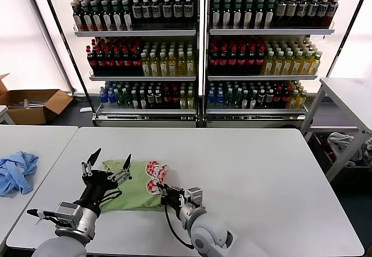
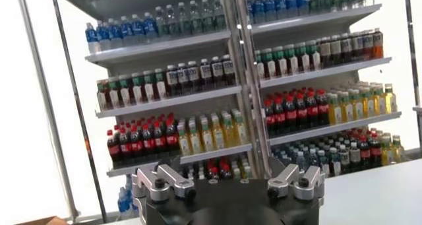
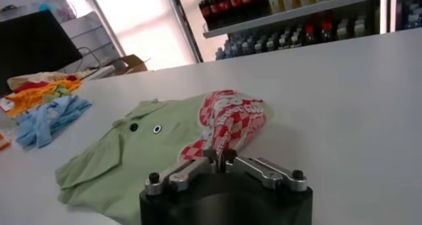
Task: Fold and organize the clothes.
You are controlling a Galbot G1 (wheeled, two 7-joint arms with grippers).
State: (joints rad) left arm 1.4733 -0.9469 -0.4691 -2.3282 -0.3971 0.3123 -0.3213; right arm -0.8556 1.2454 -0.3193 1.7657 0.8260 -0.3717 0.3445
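Note:
The clothes, one light green collared shirt point(image 1: 131, 192) with a red-and-white graphic point(image 1: 154, 175), lie partly folded on the white table point(image 1: 250, 170) near its front left. My right gripper point(image 1: 165, 193) sits low at the shirt's near right edge. In the right wrist view the right gripper point(image 3: 219, 158) is shut, pinching a raised fold of the red-and-white printed cloth point(image 3: 227, 117). Small dark buttons point(image 3: 134, 127) show near the collar. My left gripper point(image 1: 111, 158) hangs open above the shirt's left part, fingers spread and holding nothing.
A light blue garment point(image 1: 16, 171) lies on the neighbouring table to the left, with orange clothes point(image 3: 39, 94) beyond it. Drink shelves point(image 1: 197, 47) stand behind the table. A cardboard box point(image 1: 35, 104) sits on the floor at back left.

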